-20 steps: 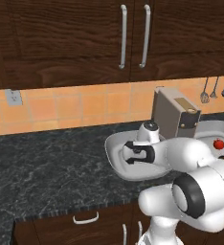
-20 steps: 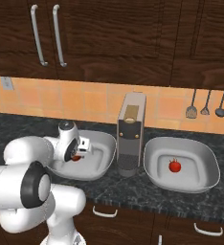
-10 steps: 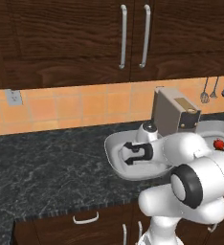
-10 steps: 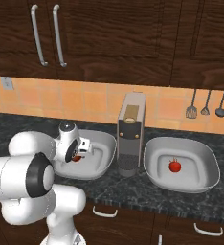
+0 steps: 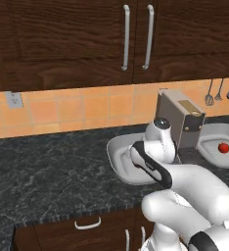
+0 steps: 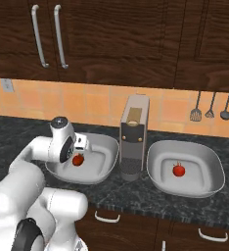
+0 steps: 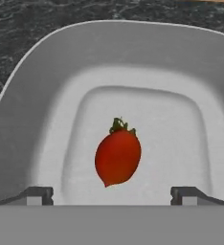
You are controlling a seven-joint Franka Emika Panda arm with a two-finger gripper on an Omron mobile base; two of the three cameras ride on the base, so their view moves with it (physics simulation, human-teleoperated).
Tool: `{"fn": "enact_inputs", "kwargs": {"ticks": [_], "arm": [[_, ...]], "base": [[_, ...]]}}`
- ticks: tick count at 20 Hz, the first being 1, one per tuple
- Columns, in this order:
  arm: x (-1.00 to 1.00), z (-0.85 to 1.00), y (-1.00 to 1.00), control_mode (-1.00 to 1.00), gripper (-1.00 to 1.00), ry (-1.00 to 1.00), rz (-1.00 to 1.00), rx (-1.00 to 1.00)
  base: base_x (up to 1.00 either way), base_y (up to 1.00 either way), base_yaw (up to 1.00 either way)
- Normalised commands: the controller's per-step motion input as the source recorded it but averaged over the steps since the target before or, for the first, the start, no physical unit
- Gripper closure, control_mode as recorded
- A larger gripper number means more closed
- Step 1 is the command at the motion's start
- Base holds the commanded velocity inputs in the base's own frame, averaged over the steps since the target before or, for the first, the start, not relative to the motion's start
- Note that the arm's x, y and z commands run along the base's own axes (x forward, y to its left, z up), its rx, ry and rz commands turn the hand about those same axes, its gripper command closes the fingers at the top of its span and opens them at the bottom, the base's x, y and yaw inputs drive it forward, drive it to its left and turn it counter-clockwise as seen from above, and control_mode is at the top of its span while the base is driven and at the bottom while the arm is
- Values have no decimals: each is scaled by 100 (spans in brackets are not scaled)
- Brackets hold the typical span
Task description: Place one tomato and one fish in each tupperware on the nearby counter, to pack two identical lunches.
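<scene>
Over the left tupperware (image 6: 99, 162) my gripper (image 7: 112, 194) hangs with its jaws spread wide and nothing between them — in the hand view the two finger tips stand far apart at the bottom, and a tomato (image 7: 117, 155) sits between and beyond them on the tub's floor, roughly at its middle. From the right base view that same fruit shows just beside my wrist, inside the tub. A second tomato (image 6: 178, 170) lies in the right tupperware (image 6: 204, 162), on the far side of the coffee machine (image 6: 132, 137) that stands between the two tubs on the black desk (image 5: 48, 166).

I judge the tomato half of the job done, one in each tub, and the step in hand to be the retreat after a release. To do it well I would lift straight up, keeping the jaws wide, so neither tip brushes the round fruit and sets it rolling; then clear the tub's rim before swinging sideways — the coffee machine is close on one side. I cannot see a fish in these views, so I would look for one next.
</scene>
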Motion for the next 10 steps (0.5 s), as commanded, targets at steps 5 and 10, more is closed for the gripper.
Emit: {"fn": "enact_inputs", "kwargs": {"ticks": [5, 10], "arm": [[-81, 80, 0, -100, -100, -1, -1, 0], [-92, 74, 0, -100, -100, -8, 0, 0]], "base": [[0, 0, 0], [0, 0, 0]]}}
